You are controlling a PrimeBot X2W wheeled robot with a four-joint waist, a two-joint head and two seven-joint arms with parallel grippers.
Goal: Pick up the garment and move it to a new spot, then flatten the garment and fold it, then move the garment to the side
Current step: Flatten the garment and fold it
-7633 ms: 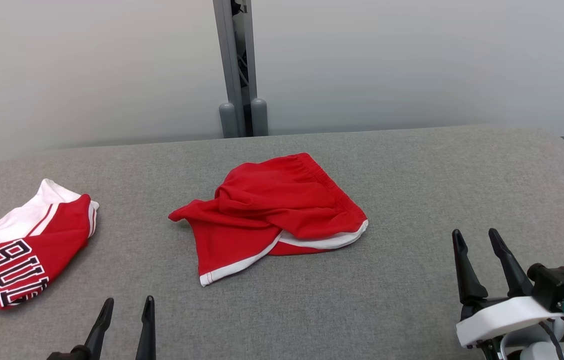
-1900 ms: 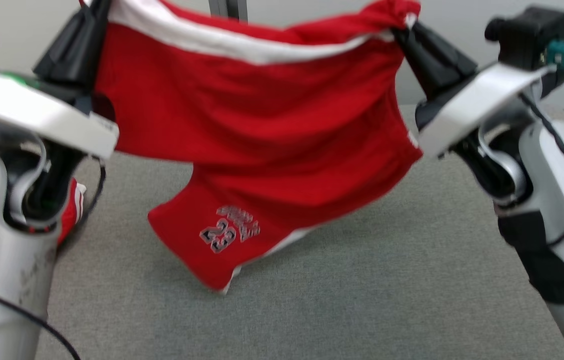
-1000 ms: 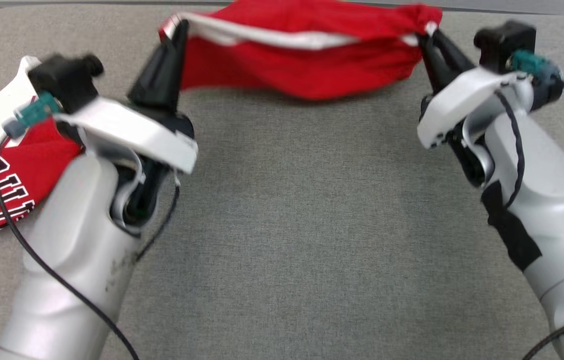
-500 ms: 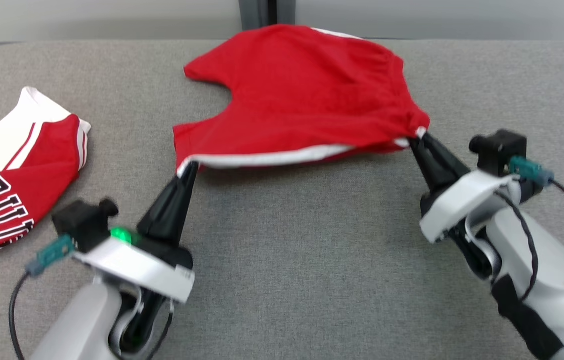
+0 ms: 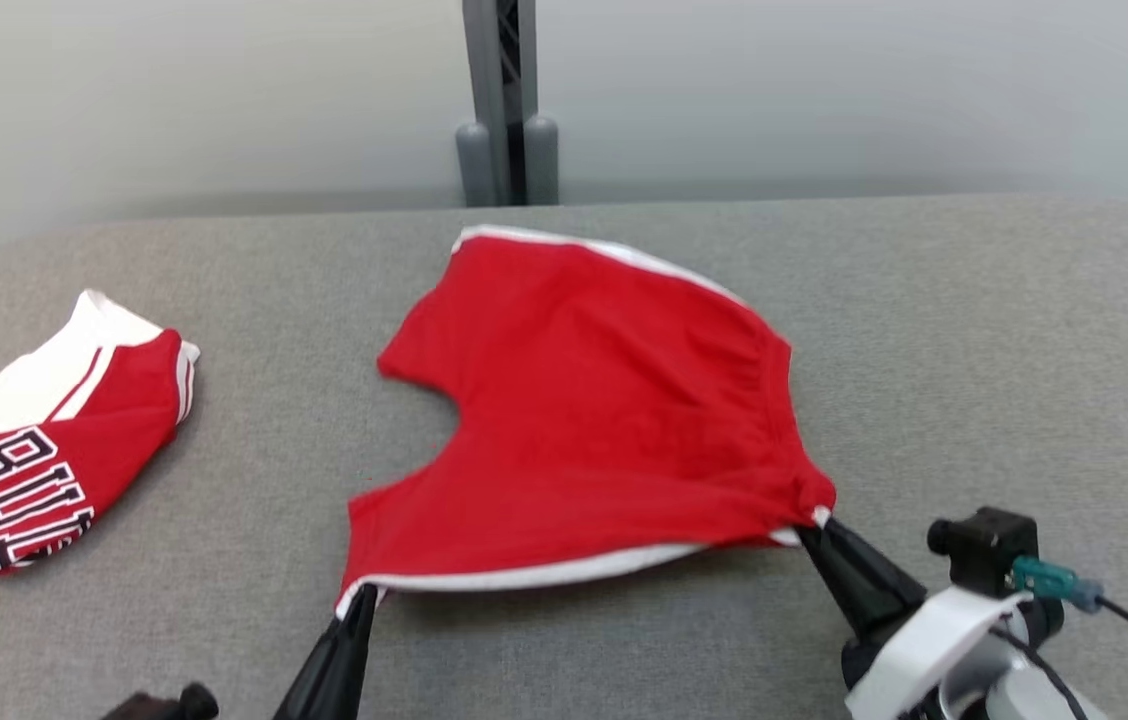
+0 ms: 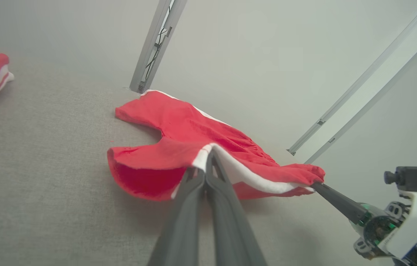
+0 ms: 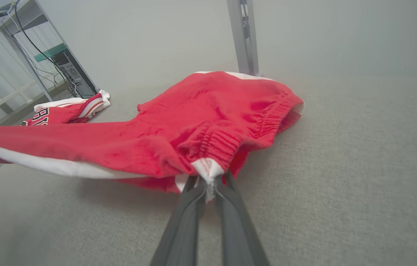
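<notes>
Our jaws, left and right, clamp the near corners of the soft, light garment (image 5: 604,420), slack between them.

The garment (image 5: 604,420) lay midway on the tabletop (image 5: 974,330), the post (image 5: 506,110) behind it past the far edge. The jersey (image 5: 44,470) lay well apart to its left. The left claw (image 5: 361,597) met the garment's near-left corner, the right claw (image 5: 810,527) its near-right.
</notes>
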